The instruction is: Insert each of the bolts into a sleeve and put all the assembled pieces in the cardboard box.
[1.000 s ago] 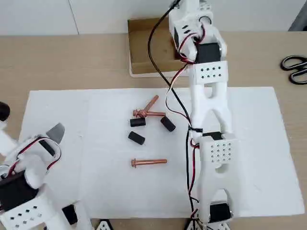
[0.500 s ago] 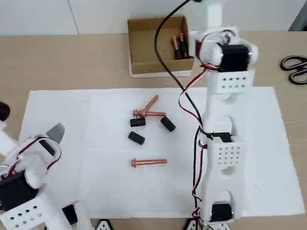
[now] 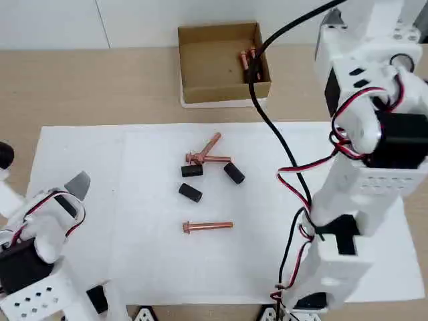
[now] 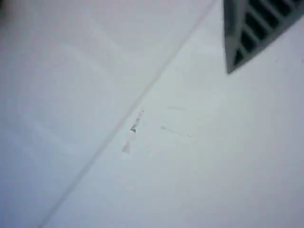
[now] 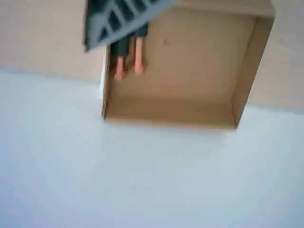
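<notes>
The cardboard box (image 3: 208, 67) stands at the far edge of the table, with two bolt-in-sleeve pieces (image 3: 249, 63) lying along its right wall. The same box (image 5: 190, 61) and pieces (image 5: 128, 54) lie below my right gripper (image 5: 123, 19). Two copper bolts (image 3: 206, 155) lie crossed on the white sheet (image 3: 134, 254), and a third bolt (image 3: 208, 227) lies alone nearer the front. Three black sleeves (image 3: 192, 170) (image 3: 234, 173) (image 3: 190, 193) sit between them. The right arm (image 3: 374, 134) is raised over the sheet's right side. My left gripper (image 3: 75, 187) rests low at the sheet's left edge.
Scissors (image 3: 420, 90) lie at the far right edge of the table. A black cable (image 3: 281, 154) hangs from the right arm across the sheet's right part. Under the left gripper (image 4: 256, 28) is bare white sheet with a crease (image 4: 133, 118).
The right arm has drawn back from over the box toward the near right and risen, uncovering the two assembled pieces in the box. The left arm has not moved.
</notes>
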Robot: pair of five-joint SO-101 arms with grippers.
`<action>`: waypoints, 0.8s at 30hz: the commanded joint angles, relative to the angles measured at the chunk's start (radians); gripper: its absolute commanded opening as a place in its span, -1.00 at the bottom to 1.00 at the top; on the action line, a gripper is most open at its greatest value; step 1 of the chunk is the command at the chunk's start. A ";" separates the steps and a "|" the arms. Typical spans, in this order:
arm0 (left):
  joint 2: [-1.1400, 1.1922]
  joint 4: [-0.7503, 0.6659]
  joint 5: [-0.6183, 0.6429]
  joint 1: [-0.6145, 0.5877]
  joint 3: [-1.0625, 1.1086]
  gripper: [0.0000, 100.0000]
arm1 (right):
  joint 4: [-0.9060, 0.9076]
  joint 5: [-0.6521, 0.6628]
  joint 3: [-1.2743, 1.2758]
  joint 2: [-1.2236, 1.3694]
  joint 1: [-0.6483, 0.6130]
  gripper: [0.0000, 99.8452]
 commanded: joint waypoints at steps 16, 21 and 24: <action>-0.009 0.000 -0.005 0.000 -0.004 -0.38 | -0.240 0.066 1.542 -0.223 -0.262 -0.61; -0.009 0.000 -0.005 0.000 -0.004 -0.38 | -0.206 0.213 1.496 -0.134 -0.272 -0.61; -0.009 0.000 -0.005 0.000 -0.004 -0.38 | -0.214 0.239 1.475 -0.102 -0.289 -0.61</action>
